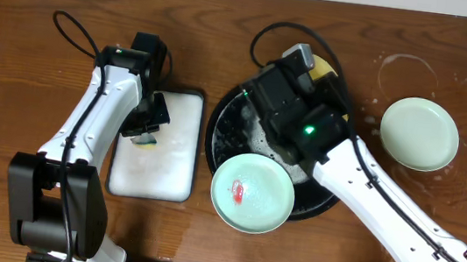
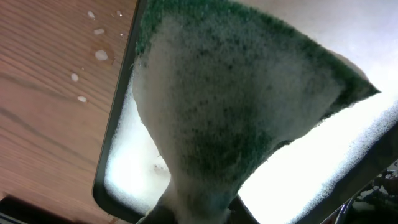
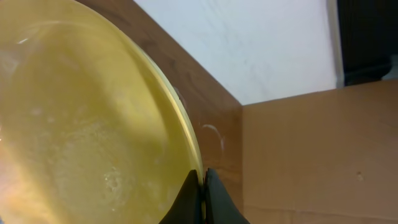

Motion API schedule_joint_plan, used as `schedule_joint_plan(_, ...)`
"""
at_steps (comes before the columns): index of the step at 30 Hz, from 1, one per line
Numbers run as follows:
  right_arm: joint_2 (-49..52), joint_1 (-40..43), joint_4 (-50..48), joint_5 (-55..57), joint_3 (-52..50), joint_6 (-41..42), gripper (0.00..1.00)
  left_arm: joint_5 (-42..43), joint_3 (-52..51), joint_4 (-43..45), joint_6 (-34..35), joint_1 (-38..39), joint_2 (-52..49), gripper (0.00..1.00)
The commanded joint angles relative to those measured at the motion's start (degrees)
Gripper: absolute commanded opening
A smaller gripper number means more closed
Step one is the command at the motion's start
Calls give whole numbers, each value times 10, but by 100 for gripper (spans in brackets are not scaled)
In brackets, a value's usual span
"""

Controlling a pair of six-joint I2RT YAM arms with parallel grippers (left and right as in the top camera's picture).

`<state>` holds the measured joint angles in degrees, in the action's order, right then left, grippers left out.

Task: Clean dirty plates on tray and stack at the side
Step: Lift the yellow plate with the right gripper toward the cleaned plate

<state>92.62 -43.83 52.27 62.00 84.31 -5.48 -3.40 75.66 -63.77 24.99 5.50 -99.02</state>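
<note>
The small round yellow plate [image 3: 81, 124] is rim-pinched in the closed right gripper [image 3: 202, 180] at 1 o'clock over the round black foamy tray [image 1: 220, 129]; best held steady there for the green sponge [image 2: 236, 106] clamped in the left gripper [image 1: 149, 132] at 9 o'clock

The supporting surface is a brown wood-grain tabletop [image 1: 13, 53]. Three items rest directly on it.

1. A white rectangular tray with a black rim [image 1: 173, 155], left of centre, its long side running front to back.
2. A large round black tray with a raised rim [image 1: 227, 126], just beside the white tray on its right, flecked with white foam.
3. A small round pale mint-green plate [image 1: 419, 133], well right of the black tray, upright.

Whitish soapy rings [image 1: 408, 71] mark the wood behind that plate. White droplets [image 2: 99, 55] dot the wood beside the white tray's rim.
</note>
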Motion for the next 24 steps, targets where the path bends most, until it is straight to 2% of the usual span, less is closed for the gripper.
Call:
schedule_joint_plan(1, -1, -18, 0, 53, 2, -9, 1, -11, 1, 0, -10, -1, 0, 11)
schedule_joint_plan(24, -1, -28, 0, 57, 2, -8, 1, -11, 1, -2, -10, -1, 0, 11)
